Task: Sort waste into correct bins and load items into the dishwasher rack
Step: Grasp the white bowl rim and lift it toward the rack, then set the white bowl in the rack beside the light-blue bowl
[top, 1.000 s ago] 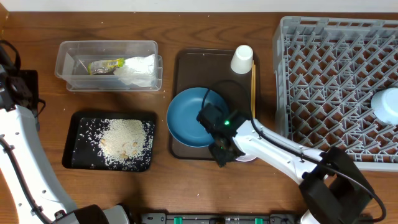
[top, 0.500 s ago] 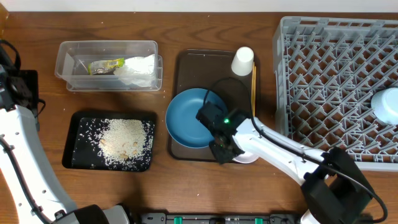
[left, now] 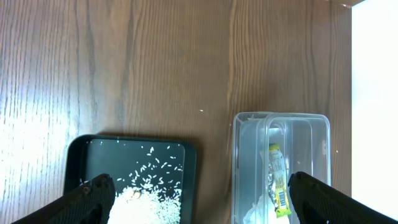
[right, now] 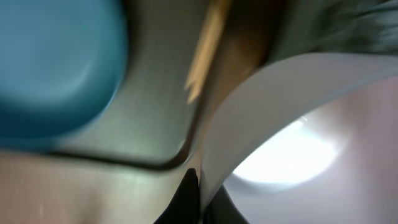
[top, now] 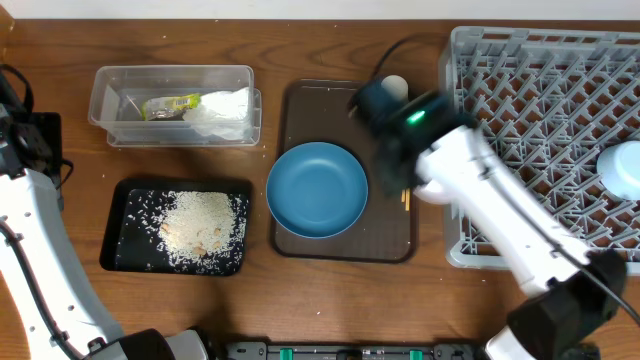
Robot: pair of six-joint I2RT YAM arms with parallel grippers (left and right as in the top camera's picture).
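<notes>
- The right gripper (right: 200, 196) is clamped on the rim of a pink bowl (right: 298, 124); in the wrist view the rim runs straight between the dark fingers, and the bowl hangs tilted close under the camera
- From above, that arm is over the right side of the brown tray (top: 300, 100), between the paper cup (top: 396, 86) and the dish rack (top: 530, 120), so I judge the step in hand to be carrying the bowl across to the rack
- To do it well: keep the bowl high enough to pass over the rack's near wall, then lower it on edge between two rows of pegs and let go only once it leans on them
- A grip on the rim alone could let the bowl swing or slip, so a slow, level carry seems wise
- The paper cup sits just beside the wrist and looks easy to knock over; the chopsticks (top: 405, 195) lie along the tray's right edge under the arm
- A white dish (top: 622, 170) already sits at the rack's far right; the near rows look free
- The blue bowl (top: 317, 188) waits on the tray
- The clear tub (top: 175, 75) holds wrappers (top: 170, 104); the black tray (top: 125, 195) holds rice (top: 203, 225)
- The left gripper (left: 205, 196) hangs above those two with its fingers wide apart and nothing between them, well clear of the carry
</notes>
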